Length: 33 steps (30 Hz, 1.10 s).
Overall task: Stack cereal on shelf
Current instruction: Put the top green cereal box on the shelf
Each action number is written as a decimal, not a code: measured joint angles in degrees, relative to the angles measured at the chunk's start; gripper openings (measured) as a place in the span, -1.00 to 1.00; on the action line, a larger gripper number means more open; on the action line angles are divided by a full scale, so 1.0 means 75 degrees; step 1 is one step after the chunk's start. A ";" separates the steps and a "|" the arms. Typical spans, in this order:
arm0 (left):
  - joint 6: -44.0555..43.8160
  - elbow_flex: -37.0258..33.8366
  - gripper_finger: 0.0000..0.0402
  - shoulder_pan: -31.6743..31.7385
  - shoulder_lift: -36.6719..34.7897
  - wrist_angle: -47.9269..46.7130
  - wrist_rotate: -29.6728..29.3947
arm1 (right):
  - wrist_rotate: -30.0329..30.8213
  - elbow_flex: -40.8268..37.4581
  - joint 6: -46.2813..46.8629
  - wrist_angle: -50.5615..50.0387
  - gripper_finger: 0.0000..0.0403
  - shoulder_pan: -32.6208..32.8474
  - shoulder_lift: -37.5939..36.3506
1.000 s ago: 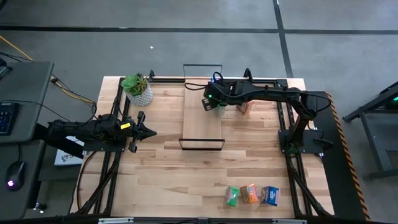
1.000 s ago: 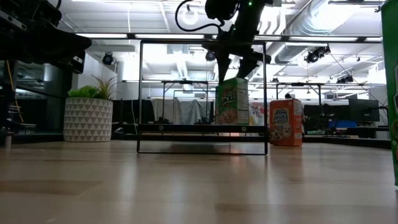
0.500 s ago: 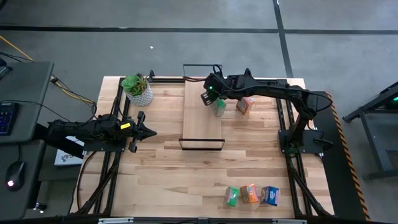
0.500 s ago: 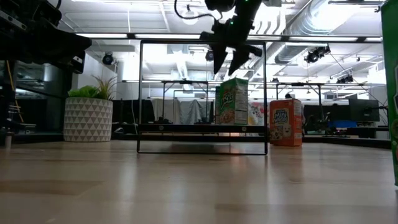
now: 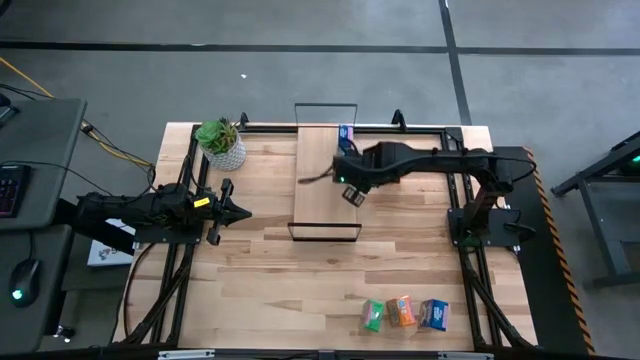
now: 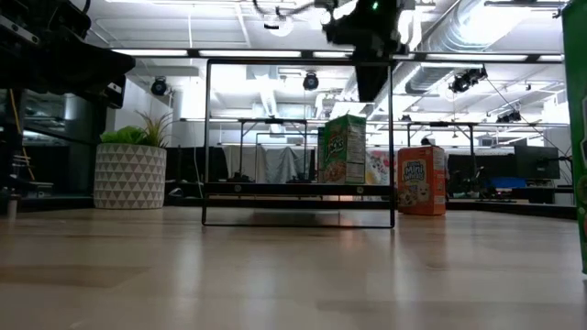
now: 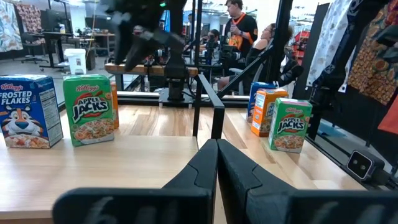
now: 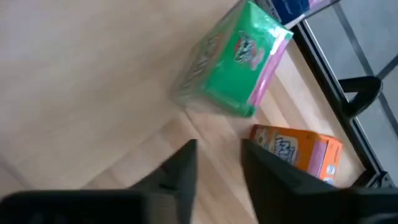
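Observation:
The shelf point(image 5: 320, 200) lies across the table's middle. A green cereal box point(image 6: 341, 148) stands upright on the plank, and a blue one point(image 5: 347, 133) stands at the plank's far end. An orange box point(image 6: 421, 180) stands on the tabletop just right of the shelf. My right gripper point(image 8: 217, 165) hovers open above the shelf's right edge, nearer than the green box point(image 8: 239, 59) and well above it, with nothing between its fingers. My left gripper point(image 7: 217, 162) waits shut and level at the table's left point(image 5: 240, 211).
Green point(image 5: 372, 315), orange point(image 5: 401, 311) and blue point(image 5: 433, 314) boxes stand in a row at the table's near right. A potted plant point(image 5: 222, 142) sits at the far left. The shelf's black wire frame point(image 6: 298, 62) rises at its ends. People stand beyond the table.
My right gripper has risen from the top of the green box, moved toward the table's near edge and rolled about its own axis. The green box stays upright on the shelf where it was.

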 joint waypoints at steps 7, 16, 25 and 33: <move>0.0001 -0.0002 -0.98 0.0000 0.0000 0.0000 0.0001 | 0.0040 -0.0857 0.0444 0.0010 -0.93 0.0283 -0.0608; -0.0002 -0.0001 -0.98 0.0002 0.0001 0.0002 -0.0002 | -0.0838 -0.4171 -0.0769 0.3989 -0.99 -0.0379 -0.1921; 0.0001 -0.0001 -0.98 0.0001 0.0002 -0.0001 0.0001 | -0.0527 -0.5099 -0.2135 0.5412 -1.00 -0.1111 -0.2013; 0.0001 0.0001 -0.98 -0.0001 0.0002 0.0002 -0.0002 | -0.1181 -0.5155 -0.2362 0.6191 -1.00 -0.1205 -0.2013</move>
